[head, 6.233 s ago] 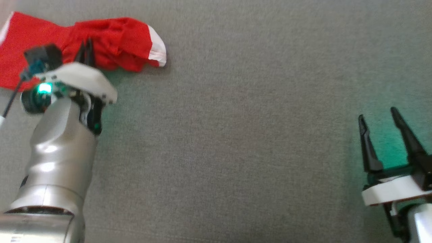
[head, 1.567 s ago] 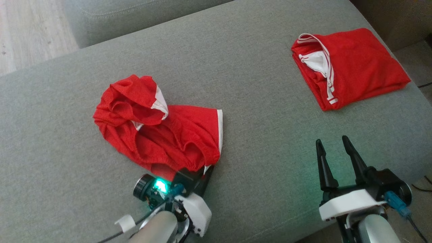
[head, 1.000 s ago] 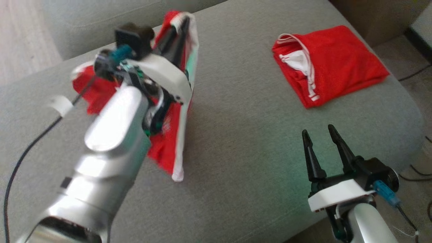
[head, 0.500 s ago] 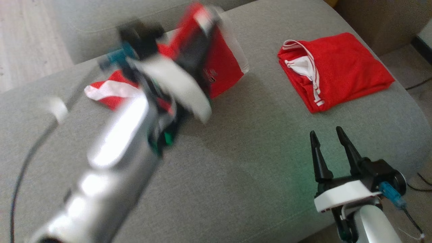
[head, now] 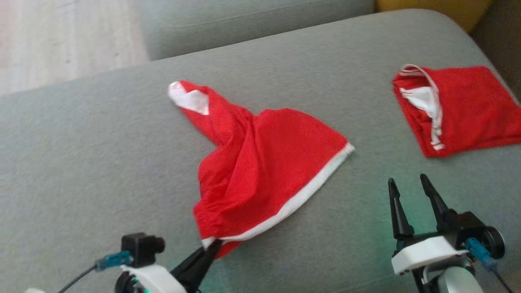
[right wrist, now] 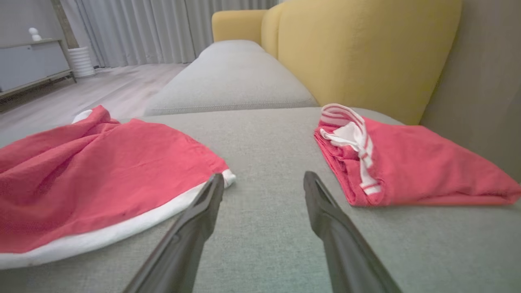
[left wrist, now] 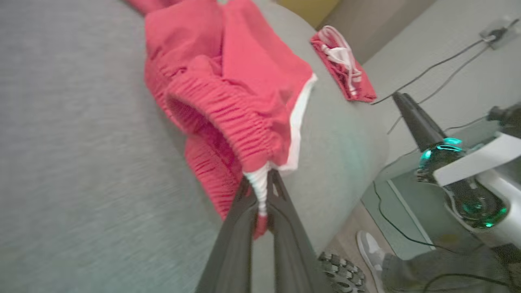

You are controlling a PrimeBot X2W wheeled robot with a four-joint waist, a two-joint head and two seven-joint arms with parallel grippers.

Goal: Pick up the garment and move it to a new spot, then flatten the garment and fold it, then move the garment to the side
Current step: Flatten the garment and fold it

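Observation:
The garment (head: 260,167) is a pair of red shorts with white trim, spread loosely across the middle of the grey sofa seat (head: 101,162). My left gripper (head: 211,248) is at the seat's near edge, shut on the garment's near corner by the waistband. In the left wrist view the left gripper (left wrist: 262,195) pinches the white trim of the garment (left wrist: 228,93), whose elastic waistband bunches just ahead. My right gripper (head: 411,185) stands open at the lower right, empty, to the right of the garment's white hem. From the right wrist, the right gripper (right wrist: 262,183) points between the garment (right wrist: 89,167) and the folded shorts.
A second pair of red shorts (head: 460,108), folded, lies at the seat's right end (right wrist: 407,162). A yellow cushion (right wrist: 358,53) stands behind it. The sofa's front edge drops to the floor, where cables (left wrist: 427,73) and a shoe (left wrist: 370,252) lie.
My left arm swung the garment up and over the seat, then came back down to the near edge; the garment now lies spread out, still gripped. The camera shifted. The right gripper stayed open.

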